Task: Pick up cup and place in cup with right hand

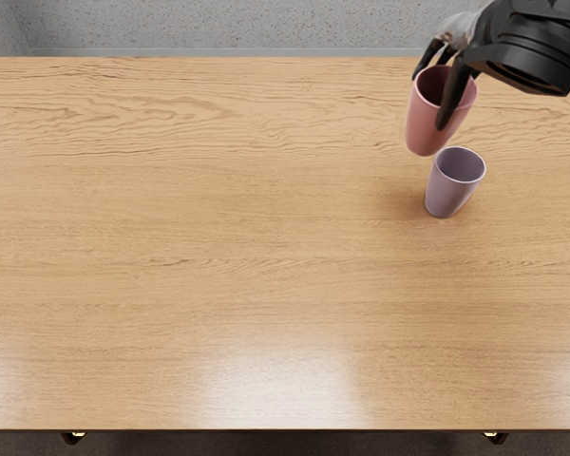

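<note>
Operator: What is the right robot hand (pixel 467 40) doing?

Technician: It is entering from the right edge and pinching the pink cup (pixel 427 125) between its fingers. One dark finger (pixel 446 106) is crossing the rim and running down the near side; others are bearing on the far side of the rim.

Operator: How is the pink cup sitting?

Technician: It is hanging just below the robot hand, mouth facing up, and appearing raised off the table (pixel 218 237).

Operator: Where is the lavender cup (pixel 446 195) standing?

Technician: It is standing upright on the table, nearer the viewer than the robot hand, mouth facing up. The pink cup's base is showing just beside its rim, outside the opening.

Operator: What is lying farthest out?

Technician: A speckled gray surface (pixel 218 27) is extending behind the table, beyond the robot hand.
</note>
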